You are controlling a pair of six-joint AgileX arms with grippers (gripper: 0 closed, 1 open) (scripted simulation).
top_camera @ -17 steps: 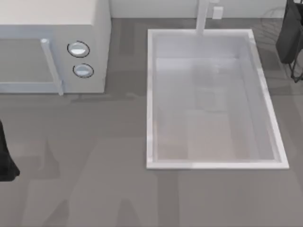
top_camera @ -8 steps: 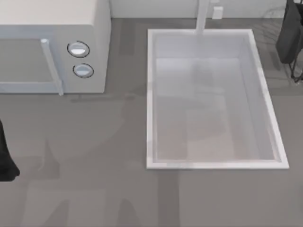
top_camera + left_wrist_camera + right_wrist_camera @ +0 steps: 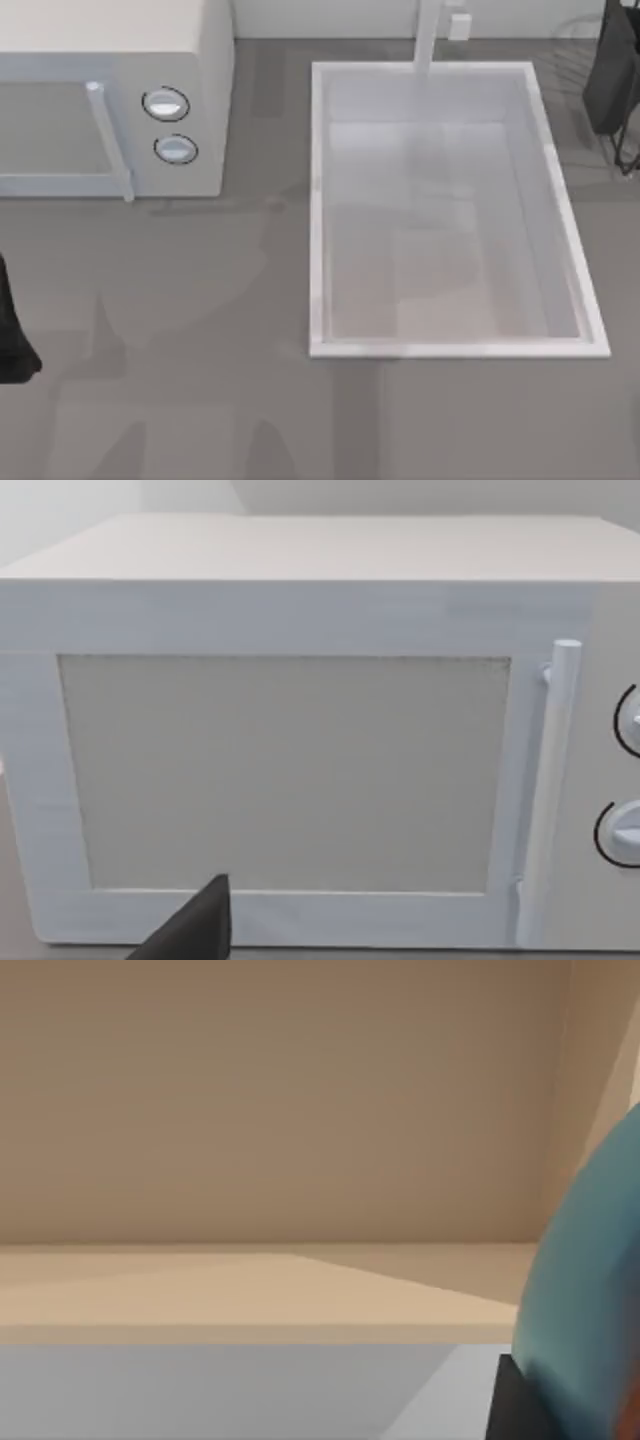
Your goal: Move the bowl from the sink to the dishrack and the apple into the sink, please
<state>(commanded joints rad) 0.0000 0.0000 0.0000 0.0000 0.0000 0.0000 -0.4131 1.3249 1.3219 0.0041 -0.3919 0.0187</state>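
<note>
The sink point(image 3: 318, 210) sits right of centre in the top view, a big white basin with a raised rim and its faucet post point(image 3: 428, 38) at the far edge. Nothing is lying inside the basin.

The bowl point(image 3: 590, 1290) turns up in the right wrist view as a blue-teal curved surface right up against the camera, with a dark bit of the right gripper next to it. So the bowl is close at the right gripper, but whether the claw is actually pinching it can't be told from here. The dishrack is a dark shape at the far right edge of the top view, beyond the sink's far right corner.

The left arm point(image 3: 12, 335) is parked at the left edge of the table, just a dark sliver there. Its wrist camera faces the white microwave point(image 3: 300, 740) straight on: door, vertical handle point(image 3: 545, 800), two round knobs. One dark fingertip point(image 3: 195, 930) pokes into that view; whether that claw is spread or pressed together, can't tell either.
</note>
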